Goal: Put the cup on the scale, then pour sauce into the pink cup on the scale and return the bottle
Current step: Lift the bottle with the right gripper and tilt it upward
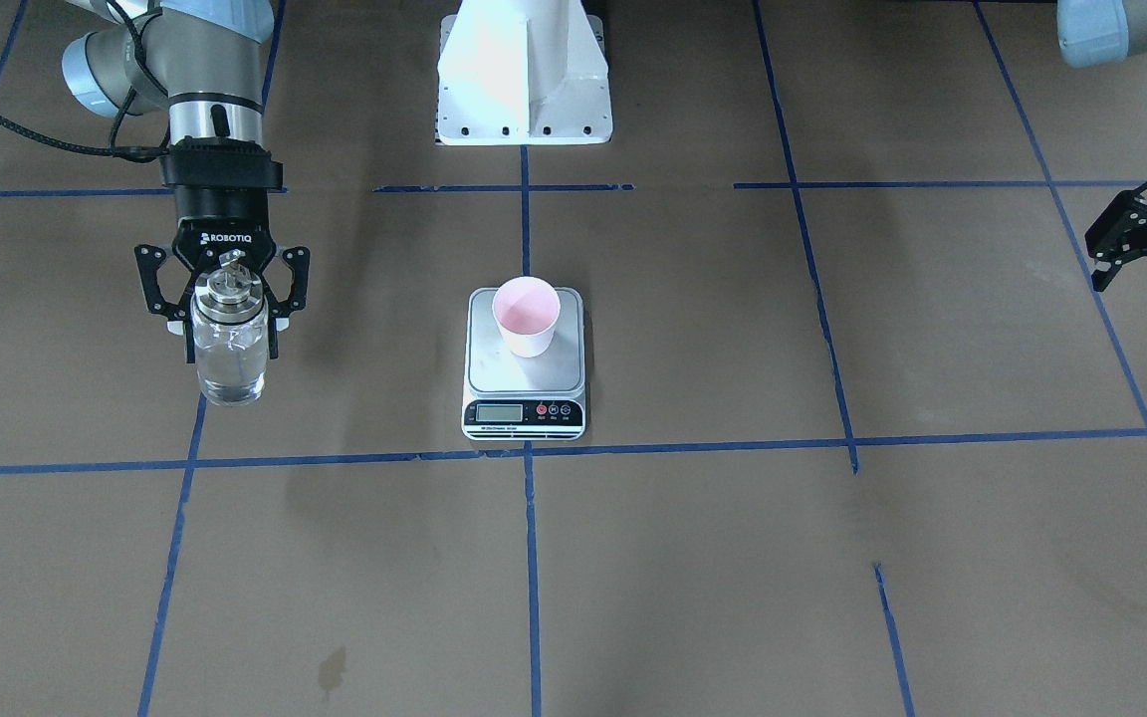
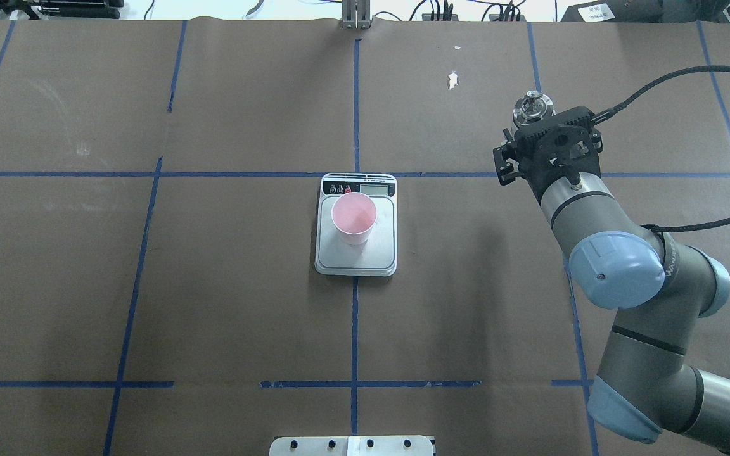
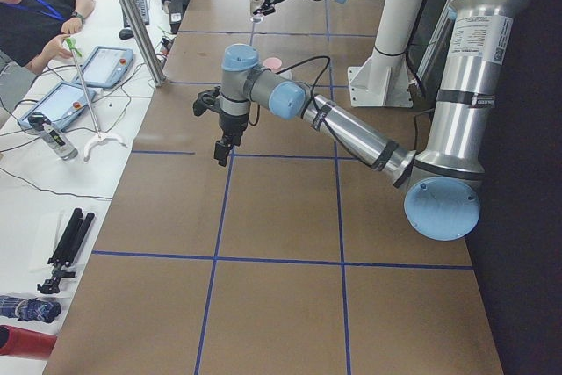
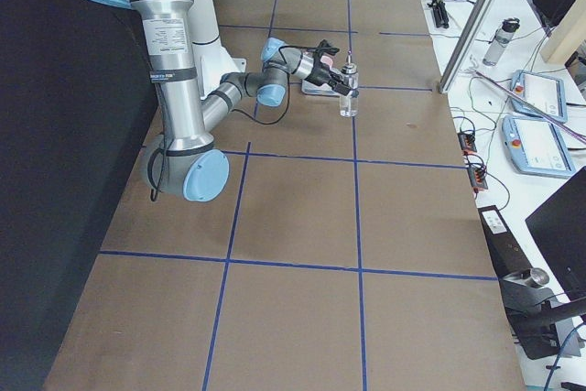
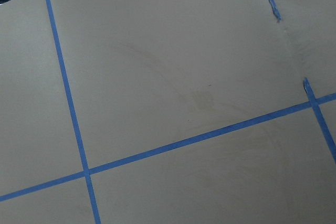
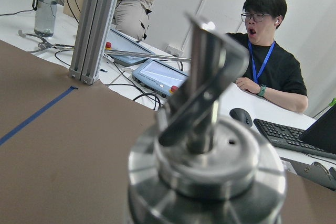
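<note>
1. Pale pink cup (image 2: 353, 218): tapered, matte paper look, round rim, upright w/ mouth up. It stands on the scale (image 2: 377, 256), toward the plate's 12 o'clock end (overhead view), inside the plate edges on all sides.
2. Scale: flat rectangle w/ rounded corners and a smooth silver-grey plate. A black strip w/ LCD + red/black buttons runs along its 12 o'clock edge. It sits mid-table over a tape line.
3. Bottle (image 1: 228, 349): clear glass cylinder, shiny metal collar + spout, upright. It is approx 2 o'clock from the scale and well apart. The sauce (image 1: 231, 378) inside is clear and water-like. The base is clear of the table.
4. R gripper (image 1: 227, 327): black fingers pinch the bottle's upper body from both sides.
5. L gripper (image 1: 1131, 239): far out at approx 10 o'clock from the scale, above the table. Fingers spread wide.
6. Table (image 2: 213, 285): matte brown paper w/ a blue tape (image 2: 354, 329) grid. Bare paper lies between scale and bottle and round the scale's other edges.
</note>
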Robot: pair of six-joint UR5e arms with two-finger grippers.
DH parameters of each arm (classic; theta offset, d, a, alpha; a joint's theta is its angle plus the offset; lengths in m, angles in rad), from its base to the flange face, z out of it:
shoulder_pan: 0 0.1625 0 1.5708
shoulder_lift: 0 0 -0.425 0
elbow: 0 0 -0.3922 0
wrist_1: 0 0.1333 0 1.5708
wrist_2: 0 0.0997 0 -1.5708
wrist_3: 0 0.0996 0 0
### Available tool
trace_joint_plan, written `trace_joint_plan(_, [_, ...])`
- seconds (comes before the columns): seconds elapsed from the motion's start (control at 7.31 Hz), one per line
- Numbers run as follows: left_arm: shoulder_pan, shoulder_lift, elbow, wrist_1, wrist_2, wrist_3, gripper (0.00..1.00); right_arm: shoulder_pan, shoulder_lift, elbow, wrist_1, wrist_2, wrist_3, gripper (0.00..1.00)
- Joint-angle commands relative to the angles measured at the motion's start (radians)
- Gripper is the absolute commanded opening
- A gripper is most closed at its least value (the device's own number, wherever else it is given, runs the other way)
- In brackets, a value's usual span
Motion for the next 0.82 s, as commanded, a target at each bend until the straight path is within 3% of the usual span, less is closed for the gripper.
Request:
trace_joint_plan(0.0, [-0.001,0.000,0.002,0.000,0.001,0.001,1.00,-0.019,0.001,-0.011,-0.008,-0.057,-0.083,0.00])
trace_joint_plan(0.41, [-0.070,0.026,0.036,0.003,-0.015,0.203,1.00,-0.112,0.004,-0.034,-0.010,-0.215,-0.226,0.00])
trace_joint_plan(0.68, [-0.128,0.043,0.072,0.001,-0.027,0.282,1.00,-0.181,0.062,-0.038,-0.119,-0.353,-0.288,0.00])
